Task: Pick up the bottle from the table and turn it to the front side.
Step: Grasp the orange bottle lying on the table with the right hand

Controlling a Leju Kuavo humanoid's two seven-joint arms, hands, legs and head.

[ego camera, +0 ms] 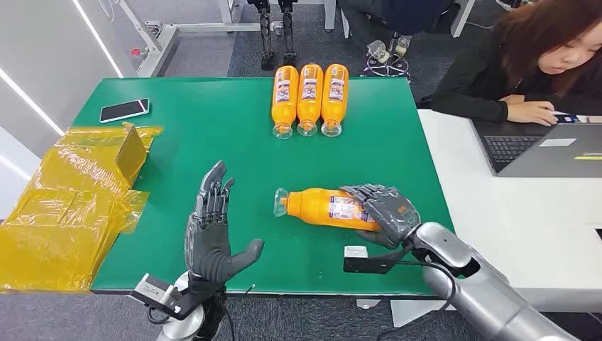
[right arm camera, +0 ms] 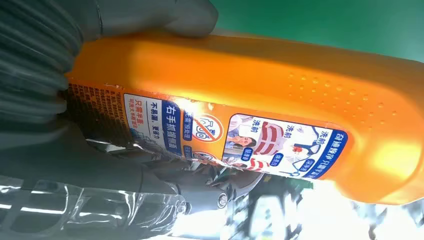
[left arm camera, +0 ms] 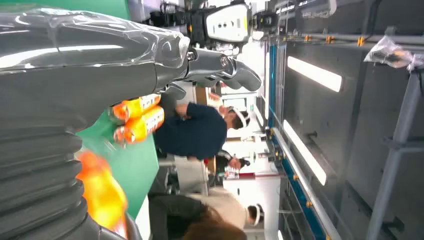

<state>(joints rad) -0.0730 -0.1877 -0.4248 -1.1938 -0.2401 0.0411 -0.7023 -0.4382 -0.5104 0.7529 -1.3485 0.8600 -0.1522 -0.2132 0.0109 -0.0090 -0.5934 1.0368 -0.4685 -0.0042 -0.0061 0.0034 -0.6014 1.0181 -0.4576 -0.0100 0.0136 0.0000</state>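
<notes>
Rotation of the orange bottle, lying near the green table's front edge in the right hand's wrapped grip, calls for a firm hold with the label uncovered, while the left hand hovers with fingers spread, ready to steady the neck.

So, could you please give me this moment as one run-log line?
right robot hand: grips orange bottle, lying sideways | left robot hand: open above green table | three bottles: in row at far edge

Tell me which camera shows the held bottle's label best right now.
The right wrist view: the label on the held bottle is close and sharp. The head view shows it small beside the right hand. The left wrist view gives an orange blur.
</notes>
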